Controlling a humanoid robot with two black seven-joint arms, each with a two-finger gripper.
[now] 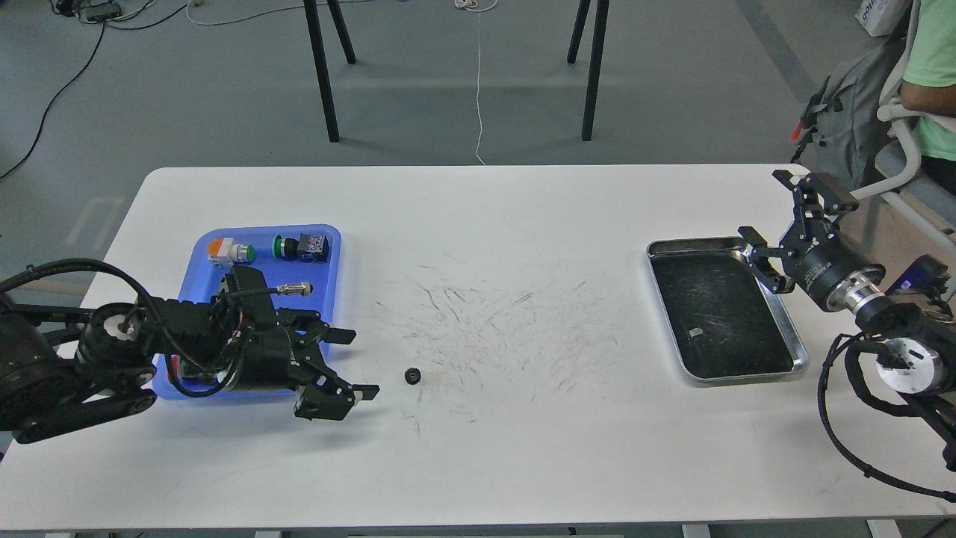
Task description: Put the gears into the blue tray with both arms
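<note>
Reach step: left claw was spread, empty, lower left; gear just right. Next: straddle, clench.

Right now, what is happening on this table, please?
A two-armed robot is sorting small parts. Its left gripper is open and empty, just left of a small black gear lying on the white table. The blue tray behind that arm holds some push-button switches, and the gear is not yet in it. The right gripper is open too, above the far right edge of the silver tray, holding nothing.
</note>
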